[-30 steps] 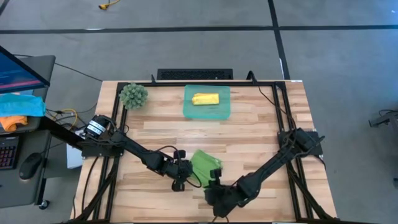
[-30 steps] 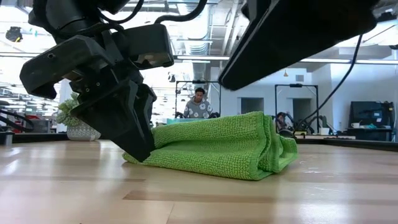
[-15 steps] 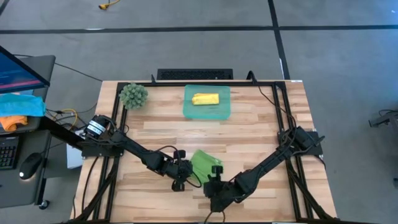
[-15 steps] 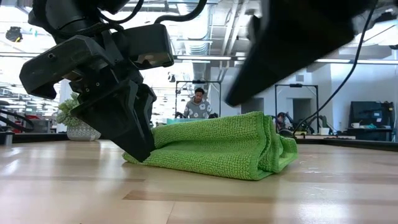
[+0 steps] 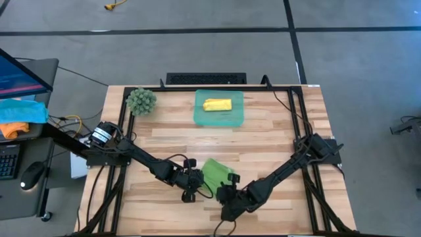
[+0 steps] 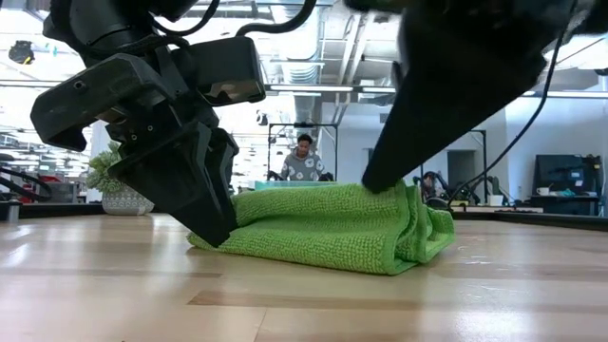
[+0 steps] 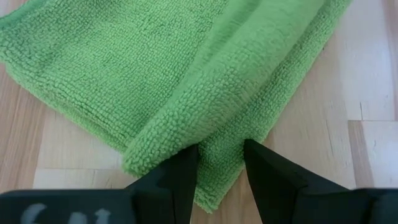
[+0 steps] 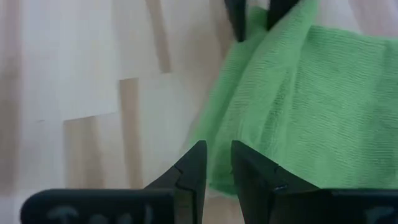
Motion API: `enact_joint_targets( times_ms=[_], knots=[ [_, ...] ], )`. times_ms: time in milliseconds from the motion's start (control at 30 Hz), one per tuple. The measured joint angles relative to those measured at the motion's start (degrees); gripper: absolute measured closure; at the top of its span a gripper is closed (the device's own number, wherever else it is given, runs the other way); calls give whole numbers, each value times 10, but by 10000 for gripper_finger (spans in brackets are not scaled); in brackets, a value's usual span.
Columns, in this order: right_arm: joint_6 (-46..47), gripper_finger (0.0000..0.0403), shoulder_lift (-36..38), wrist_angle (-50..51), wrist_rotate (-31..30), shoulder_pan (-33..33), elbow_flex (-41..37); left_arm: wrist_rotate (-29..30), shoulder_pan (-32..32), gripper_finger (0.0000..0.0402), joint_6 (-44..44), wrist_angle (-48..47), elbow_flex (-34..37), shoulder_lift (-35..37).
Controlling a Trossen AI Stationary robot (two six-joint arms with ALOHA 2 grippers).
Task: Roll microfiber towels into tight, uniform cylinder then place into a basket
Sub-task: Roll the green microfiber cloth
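The light green towel (image 5: 217, 172) lies folded in several layers on the table near the front edge; it also shows in the low view (image 6: 332, 228). My left gripper (image 7: 221, 149) is shut on its left end and also shows in the high view (image 5: 197, 185). My right gripper (image 8: 217, 149) stands at the towel's near side with a narrow gap between its fingers; in the low view (image 6: 380, 180) its tip is at the towel's top. I cannot tell whether it touches. The yellow towel (image 5: 217, 105) lies rolled in the teal basket (image 5: 237, 117) at the far middle. My left gripper pinches a folded edge of the green towel (image 7: 217, 134) between its two fingers, several layers, at the towel's left end. The fingers (image 6: 214, 223) slant down from the table's left side. The towel lies slack on the table.
A green potted plant sits at the far left corner. Bare wood lies between the green towel and the basket. Blue and orange cloths (image 5: 20, 115) lie off the table at the left. A person (image 6: 304, 160) sits in the room behind.
My right gripper has moved toward the far edge and down, up to the green towel's near side. The towel and my left gripper have kept still.
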State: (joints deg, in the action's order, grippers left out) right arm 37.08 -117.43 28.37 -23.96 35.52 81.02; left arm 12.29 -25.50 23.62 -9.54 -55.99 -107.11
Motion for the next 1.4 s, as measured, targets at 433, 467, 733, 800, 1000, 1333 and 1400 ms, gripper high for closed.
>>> enact_joint_targets(
  times_ms=[433, 467, 733, 800, 1000, 1333, 1400],
  knots=[
    [12, 305, 0, 18, 7, -12, 0, 0, 0, 275, 0, 0, 0, 0],
    [15, 305, 0, 21, 13, -13, 0, 0, 0, 275, 0, 0, 0, 0],
    [17, 279, 6, 34, 53, -28, 9, 0, 0, 274, 1, 0, 0, 0],
    [17, 270, 6, 57, 61, -33, 22, 0, 0, 275, 1, 0, 0, 0],
    [21, 259, 7, 115, 60, -37, 64, 0, 0, 275, 2, 0, 0, 0],
    [55, 259, -20, 125, 44, -7, 67, 0, 0, 274, 2, 0, 0, 0],
    [60, 247, -25, 122, 46, -9, 68, 0, 0, 275, 2, 0, 0, 0]
  ],
)
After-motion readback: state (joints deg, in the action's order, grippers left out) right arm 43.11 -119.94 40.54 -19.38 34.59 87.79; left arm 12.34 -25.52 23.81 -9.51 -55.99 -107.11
